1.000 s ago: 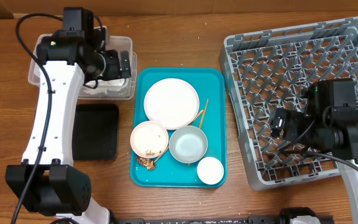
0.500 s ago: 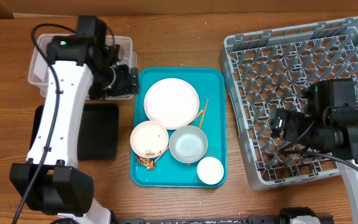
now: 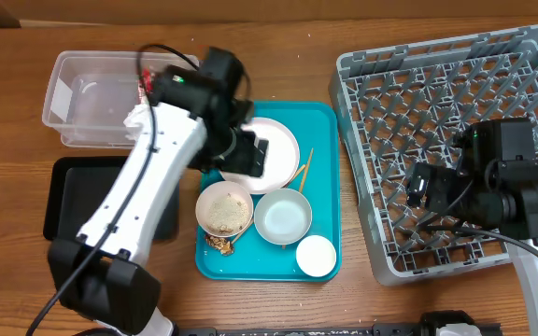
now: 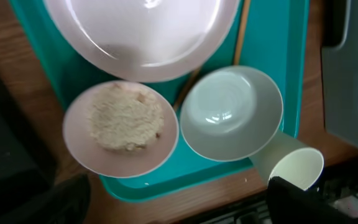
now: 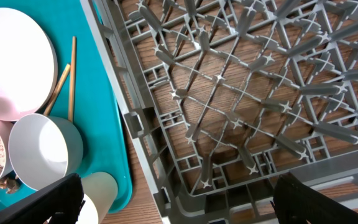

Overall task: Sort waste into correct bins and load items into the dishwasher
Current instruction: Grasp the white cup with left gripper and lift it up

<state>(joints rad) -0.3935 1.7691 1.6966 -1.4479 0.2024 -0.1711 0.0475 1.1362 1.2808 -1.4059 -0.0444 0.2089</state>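
**Left arm swings from the tub to the tray; the white cup is next**

Since a second ago the left arm has left the clear plastic tub [image 3: 110, 93] and crossed to the teal serving tray [image 3: 325, 121]. Its pincer [image 3: 255, 157] now hangs over the near edge of the round white plate [image 3: 283, 140], just above the pink bowl [image 3: 224, 207]. The wrist view shows its fingers spread wide with nothing between them: released and empty. The right pincer [image 3: 425, 191] has not moved. It is parked over the grey dish rack [image 3: 456, 84], also spread wide and holding nothing.

All the dishes sit on the teal tray:
- the pink bowl, holding a mound of white rice
- the pale grey-white bowl [image 3: 283, 217], touching it on the right
- the small white cup [image 3: 316, 256] at the front corner
- the two wooden chopsticks [image 3: 304, 168], beside the plate
- brown food scraps [image 3: 218, 243], loose on the tray in front of the pink bowl

The rack is still bare. The shallow black tray [image 3: 73, 187] lies on the desk [image 3: 278, 56], partly under the left arm.

The waste-sorting step looks to be in hand, with loading not yet begun. The likely next move is to go on past the pink bowl to the small white cup and close on it. The cup must then be lifted clear of the grey-white bowl.
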